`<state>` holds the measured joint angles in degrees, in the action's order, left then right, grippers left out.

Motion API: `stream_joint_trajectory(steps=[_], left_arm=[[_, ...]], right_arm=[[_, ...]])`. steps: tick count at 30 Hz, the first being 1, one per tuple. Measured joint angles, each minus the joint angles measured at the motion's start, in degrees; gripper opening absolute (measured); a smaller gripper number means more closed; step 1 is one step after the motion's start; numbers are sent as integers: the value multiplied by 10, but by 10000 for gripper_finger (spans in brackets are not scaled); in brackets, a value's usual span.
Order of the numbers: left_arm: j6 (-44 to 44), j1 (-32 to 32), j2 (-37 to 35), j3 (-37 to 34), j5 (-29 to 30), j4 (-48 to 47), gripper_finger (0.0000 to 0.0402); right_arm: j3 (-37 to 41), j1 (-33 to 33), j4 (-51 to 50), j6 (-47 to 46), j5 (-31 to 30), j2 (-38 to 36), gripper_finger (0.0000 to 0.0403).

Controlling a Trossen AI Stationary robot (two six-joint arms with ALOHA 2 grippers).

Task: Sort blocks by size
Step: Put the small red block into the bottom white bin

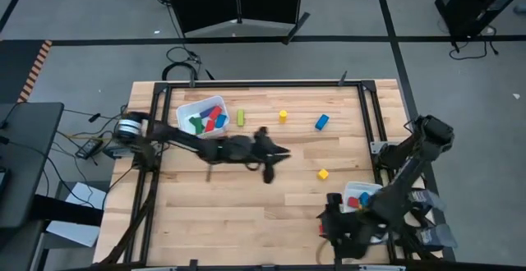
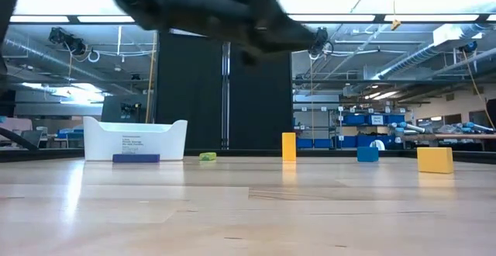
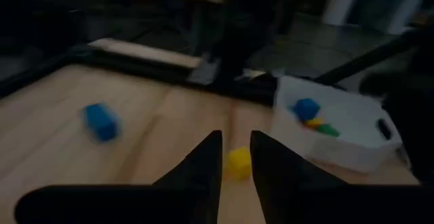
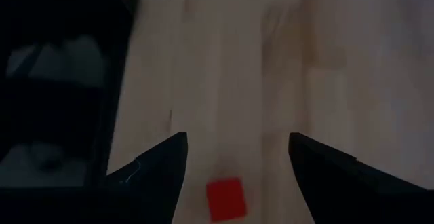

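Observation:
My left gripper [image 1: 282, 152] hangs above the table's middle, pointing toward the right edge, its fingers [image 3: 235, 137] a narrow gap apart and empty. Ahead of it a yellow cube [image 3: 239, 163] lies on the wood; it also shows in the high view [image 1: 323, 173]. A blue block [image 1: 321, 121], a yellow block [image 1: 283, 116] and a green bar [image 1: 241, 117] lie farther back. My right gripper [image 4: 237, 139] is wide open over the near right [image 1: 333, 212], with a red cube [image 4: 226, 198] on the table between its fingers, untouched.
A white tray [image 1: 187, 108] at the far left holds green, blue and red blocks. A second white tray [image 1: 371, 187] at the near right holds blue and red blocks. A blue bar [image 2: 136, 158] lies before the far tray. Black frame rails [image 1: 367, 115] border the table.

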<state>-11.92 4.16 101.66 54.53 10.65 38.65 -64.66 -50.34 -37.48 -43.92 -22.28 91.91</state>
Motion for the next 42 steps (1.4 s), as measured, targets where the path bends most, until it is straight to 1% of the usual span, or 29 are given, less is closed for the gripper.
stream_joint_trajectory(steps=[3,5,7,10,15,23,27,30,32,34,35,39,42], left_arm=[[-4,3,-66,-70,32,-7,88],[-4,8,-110,-105,52,-4,88],[-4,12,-149,-137,66,-1,88],[-6,13,-191,-177,80,-6,88],[-8,13,-230,-214,96,-6,88],[-8,13,-230,-222,104,-11,88],[-8,13,-230,-222,104,-11,88],[-8,13,-230,-221,104,-32,88],[-10,13,-230,-221,104,-50,88],[-21,13,-230,-221,104,-64,88],[-25,13,-230,-221,104,-73,88],[-51,13,-230,-221,104,-136,88],[-81,13,-230,-221,104,-188,88]], right_arm=[[0,37,-3,0,105,30,268],[0,53,-13,-5,162,45,268],[0,60,-31,-12,193,56,268],[0,61,-37,-17,211,65,268],[0,55,-33,-26,211,72,269],[0,50,-29,-20,201,128,268],[0,50,-30,-22,198,145,263],[0,48,-30,-18,189,147,233],[0,48,-26,-13,185,147,195],[-1,48,-27,-5,183,147,149],[-1,48,-26,1,182,146,139],[-1,46,-38,20,168,132,143],[-1,46,-68,18,138,92,143]])
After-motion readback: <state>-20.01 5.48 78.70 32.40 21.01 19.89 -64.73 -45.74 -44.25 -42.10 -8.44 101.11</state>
